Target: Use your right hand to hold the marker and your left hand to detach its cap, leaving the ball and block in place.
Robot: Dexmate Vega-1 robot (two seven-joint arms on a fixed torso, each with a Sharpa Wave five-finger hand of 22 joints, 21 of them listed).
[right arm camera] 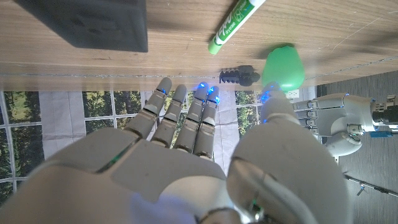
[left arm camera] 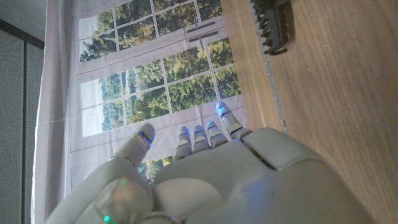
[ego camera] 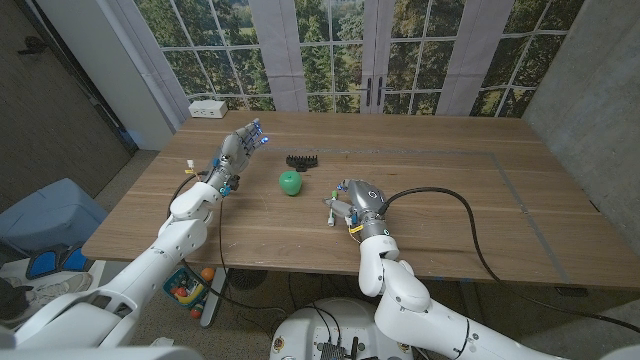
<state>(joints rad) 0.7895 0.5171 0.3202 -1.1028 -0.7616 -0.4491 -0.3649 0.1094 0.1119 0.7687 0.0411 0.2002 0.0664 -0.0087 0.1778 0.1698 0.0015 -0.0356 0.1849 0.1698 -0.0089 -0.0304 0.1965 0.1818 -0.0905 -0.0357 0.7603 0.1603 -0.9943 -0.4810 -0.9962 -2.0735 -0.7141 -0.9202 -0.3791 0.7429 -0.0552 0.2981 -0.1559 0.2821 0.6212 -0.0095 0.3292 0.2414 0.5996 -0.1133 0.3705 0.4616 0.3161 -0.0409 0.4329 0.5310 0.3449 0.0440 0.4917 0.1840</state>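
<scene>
The marker point(right arm camera: 235, 23), white with a green cap, lies on the wooden table just beyond the fingertips of my right hand point(right arm camera: 186, 162); in the head view a bit of it point(ego camera: 329, 207) shows at the left side of that hand point(ego camera: 356, 203). This hand's fingers are stretched out and hold nothing. A green ball point(ego camera: 290, 183) sits left of it. A black block point(right arm camera: 93, 25) lies close in front of the right hand. My left hand point(ego camera: 244, 142) hovers over the table's far left, fingers apart and empty.
A black toothed piece point(ego camera: 301, 160) lies beyond the ball, also seen near my left hand point(left arm camera: 273, 25). A white box point(ego camera: 208, 108) sits at the far left corner. A black cable point(ego camera: 450, 200) loops over the table from my right arm.
</scene>
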